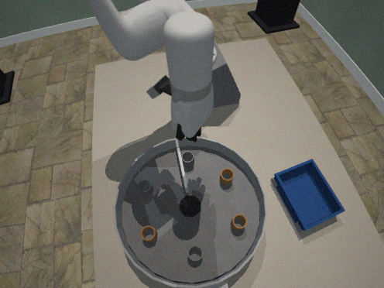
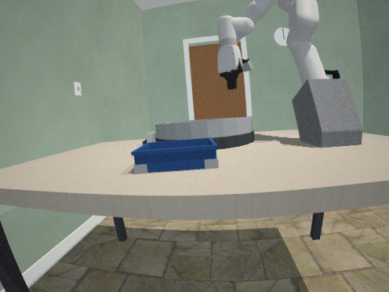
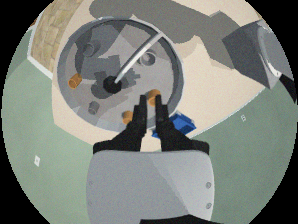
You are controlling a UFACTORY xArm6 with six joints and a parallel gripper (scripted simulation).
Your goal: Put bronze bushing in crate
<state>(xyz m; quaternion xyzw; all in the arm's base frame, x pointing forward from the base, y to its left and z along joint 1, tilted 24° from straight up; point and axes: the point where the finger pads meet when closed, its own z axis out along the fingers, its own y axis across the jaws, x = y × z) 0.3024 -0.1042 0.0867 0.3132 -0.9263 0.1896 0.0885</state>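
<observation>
1 arm, bent at the elbow, forearm reaching out and wrist angled down. 1 gripper up high, pointing down. 2 black fingers nearly together, small gap, nothing gripped. White links, black fingers.

In the exterior view, a brown door stands upper centre, a round white disc to its right on the green wall. Black stands occupy the top view's upper right and left edge, over stone flooring.
</observation>
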